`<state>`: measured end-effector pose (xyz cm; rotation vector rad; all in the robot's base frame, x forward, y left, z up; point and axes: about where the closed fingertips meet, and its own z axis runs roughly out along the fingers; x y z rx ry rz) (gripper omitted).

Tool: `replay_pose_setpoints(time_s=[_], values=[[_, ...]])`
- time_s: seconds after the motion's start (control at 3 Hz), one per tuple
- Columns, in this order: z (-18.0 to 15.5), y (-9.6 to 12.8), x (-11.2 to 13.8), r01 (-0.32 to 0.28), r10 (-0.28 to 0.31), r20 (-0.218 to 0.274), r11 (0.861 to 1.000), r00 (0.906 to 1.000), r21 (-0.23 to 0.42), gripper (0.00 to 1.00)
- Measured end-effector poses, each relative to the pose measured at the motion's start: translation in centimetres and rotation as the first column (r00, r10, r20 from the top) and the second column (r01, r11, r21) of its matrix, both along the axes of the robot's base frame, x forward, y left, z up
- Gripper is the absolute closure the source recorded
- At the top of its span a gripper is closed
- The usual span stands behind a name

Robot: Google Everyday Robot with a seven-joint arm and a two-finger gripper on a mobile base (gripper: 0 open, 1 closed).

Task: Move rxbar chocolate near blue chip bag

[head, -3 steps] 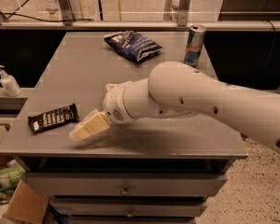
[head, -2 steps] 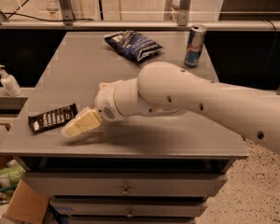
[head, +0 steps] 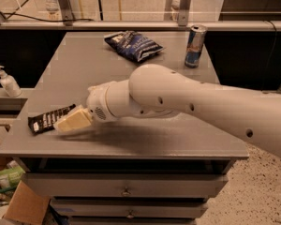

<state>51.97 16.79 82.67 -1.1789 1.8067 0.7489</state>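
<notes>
The rxbar chocolate (head: 46, 120), a flat black bar with white lettering, lies near the front left corner of the grey table (head: 178, 139). My gripper (head: 73, 121), cream-coloured, is low over the table at the bar's right end and covers part of it. Whether it touches the bar does not show. The blue chip bag (head: 133, 45), dark navy and crinkled, lies at the back middle of the table, far from the bar. My white arm reaches in from the right across the table's front half.
A blue-and-silver drink can (head: 195, 39) stands at the back right of the table. A soap bottle (head: 8, 82) stands on a ledge to the left. Drawers (head: 126, 191) are below the tabletop. A cardboard box (head: 23, 205) sits on the floor at lower left.
My arm has swung left and the gripper has moved from just right of the bar to over its right end. The bar, bag and can have not moved.
</notes>
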Motion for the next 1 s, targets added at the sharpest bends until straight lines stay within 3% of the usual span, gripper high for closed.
replay_pose_setpoints(time_s=[0.67,1.0], values=[[0.1,0.4,-0.9,0.006,-0.006,-0.016,1.0,0.9999,0.013,0.64],[0.2,-0.7,-1.2,0.026,-0.026,-0.017,1.0,0.9995,0.01,0.88]])
